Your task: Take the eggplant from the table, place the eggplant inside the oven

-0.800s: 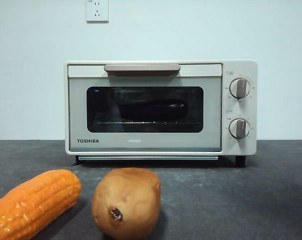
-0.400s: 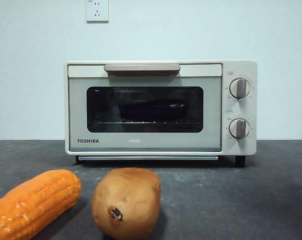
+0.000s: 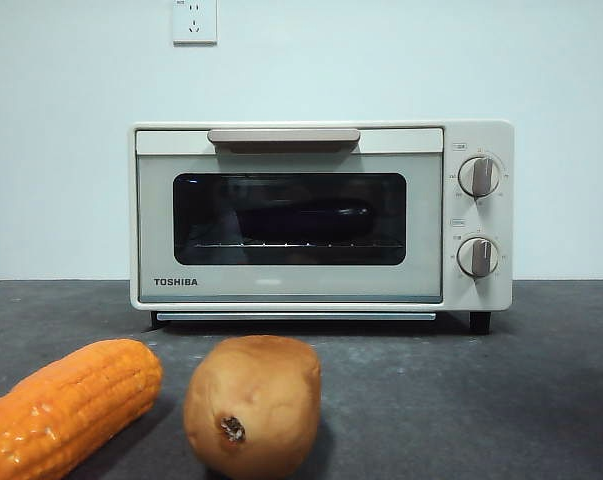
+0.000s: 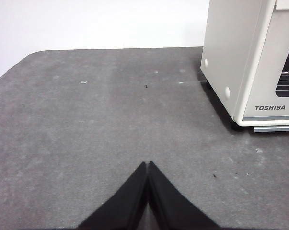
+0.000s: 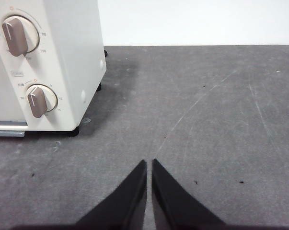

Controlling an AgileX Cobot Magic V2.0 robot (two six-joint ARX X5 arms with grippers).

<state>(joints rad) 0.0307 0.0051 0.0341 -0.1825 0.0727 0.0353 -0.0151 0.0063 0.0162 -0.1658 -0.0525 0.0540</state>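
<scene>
centrally in the front view stands the oven [image 3: 321,215], door shut, its beige handle [image 3: 284,135] along the top edge and two grey knobs [image 3: 478,176] at the right of the frame. behind the dark window [image 3: 289,218] a long, glossy dark shape lies on the rack: judged to be the eggplant [image 3: 306,218], already inside, though the tinted glass blurs its outline. lower left of the frame, on the table [image 3: 481,400], an orange corn cob [image 3: 66,405] lies just beside a tan potato [image 3: 253,405]; neither belongs to the task.

neither arm shows in the front view. the left gripper [image 4: 148,165] hovers over bare table, jaws pressed together tip to tip and holding nothing, with the oven's side wall [image 4: 228,57] at the upper right of that frame. the right gripper [image 5: 148,163] likewise carries nothing, its jaws all but touching with a thin slit between them, the knobs [image 5: 17,34] at the upper left of its frame.

judgement: the task looks complete or nearly so, with no eggplant left on the table in any view. to finish well, both arms should stay clear of the door and handle, avoid sweeping low toward the corn cob and potato, and the door seating should be checked along its top edge, since a slightly open door cannot be ruled out from this level angle.
</scene>
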